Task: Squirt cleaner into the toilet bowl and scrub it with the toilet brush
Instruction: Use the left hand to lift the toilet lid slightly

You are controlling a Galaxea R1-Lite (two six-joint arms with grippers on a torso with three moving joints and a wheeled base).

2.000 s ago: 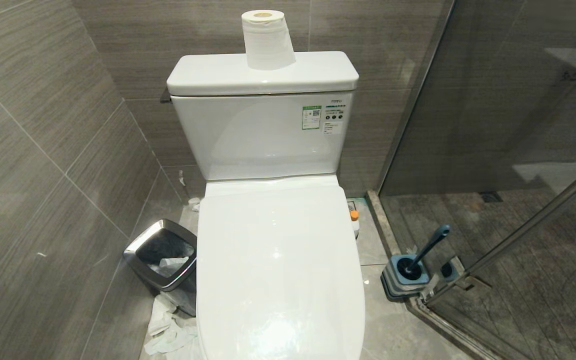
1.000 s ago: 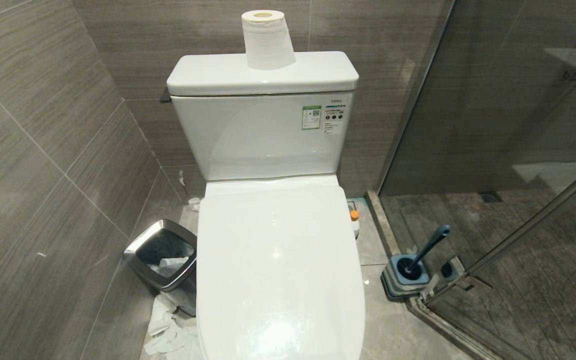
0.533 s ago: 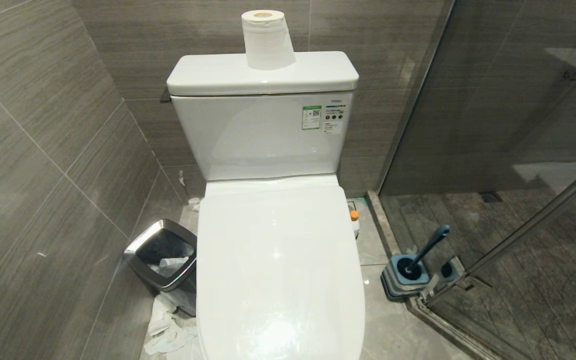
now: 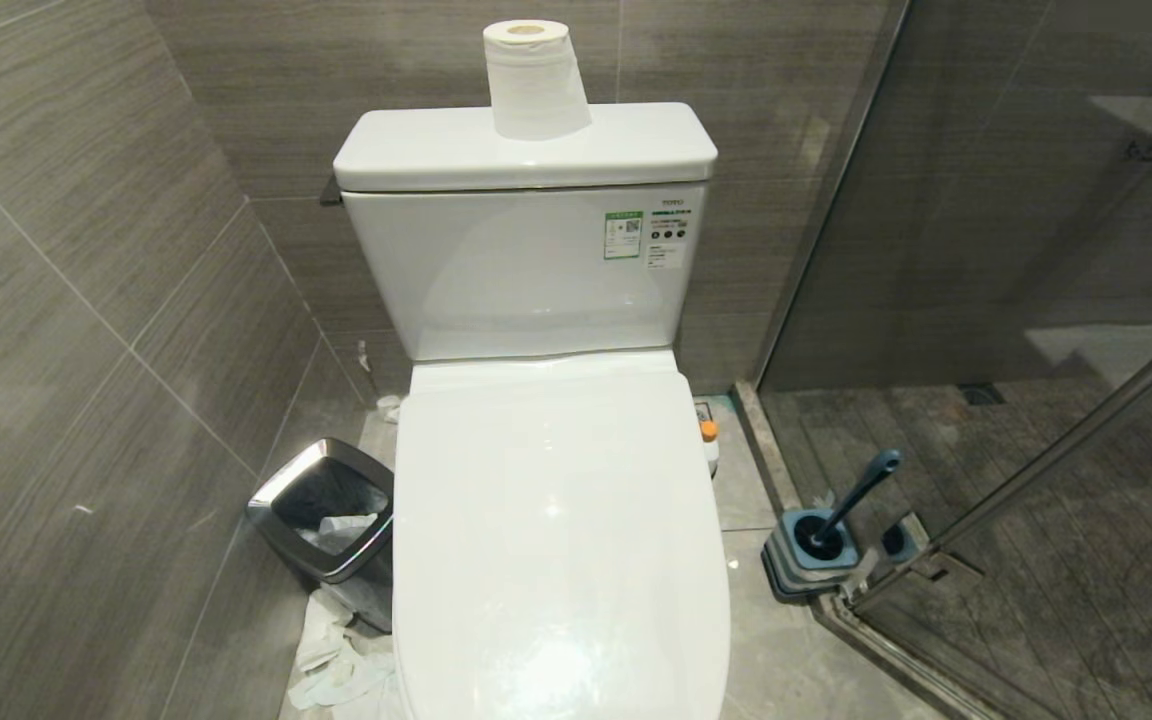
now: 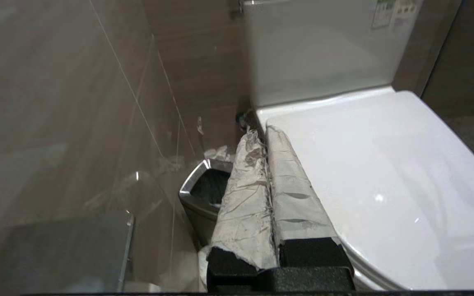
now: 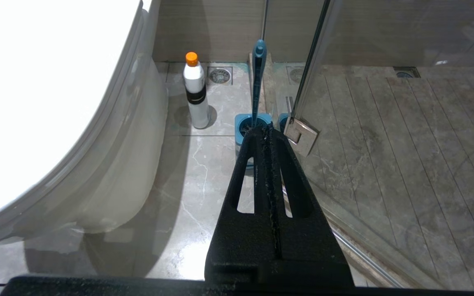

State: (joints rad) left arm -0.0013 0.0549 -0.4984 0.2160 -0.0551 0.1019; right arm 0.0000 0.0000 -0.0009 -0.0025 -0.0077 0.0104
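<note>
One toilet [image 4: 556,480] fills the middle of the head view with its lid [image 4: 556,540] down flat over the bowl, so the bowl itself is hidden. One paper roll [image 4: 534,80] stands on the tank [image 4: 526,260] at 12 o'clock. One steel-rimmed bin [image 4: 328,520] sits on the floor at 9 o'clock, touching or just beside the toilet's left flank, with crumpled paper [image 4: 336,660] on the tiles in front of it. One cleaner [image 6: 196,90] stands upright on the floor at the toilet's right flank, near 2 o'clock; in the head view only its orange cap [image 4: 708,430] and part of its white body peek past the lid edge. One brush [image 4: 861,495] leans in its holder [image 4: 808,560] at 3 o'clock, right against the foot of the glass shower door [image 4: 1036,300] and its hinge [image 6: 300,135]. Neither arm shows in the head view. The left gripper [image 5: 261,135] has its two paper-wrapped fingers pressed together, holding nothing, its tips in line with the gap between the lid's left edge and the bin. The right gripper [image 6: 265,130] is also closed tight and empty, above the floor with its tips in line with the holder. Open floor is narrow: a strip between toilet and glass on the right, and a tighter wedge between toilet and tiled wall [image 4: 86,350] on the left.
</note>
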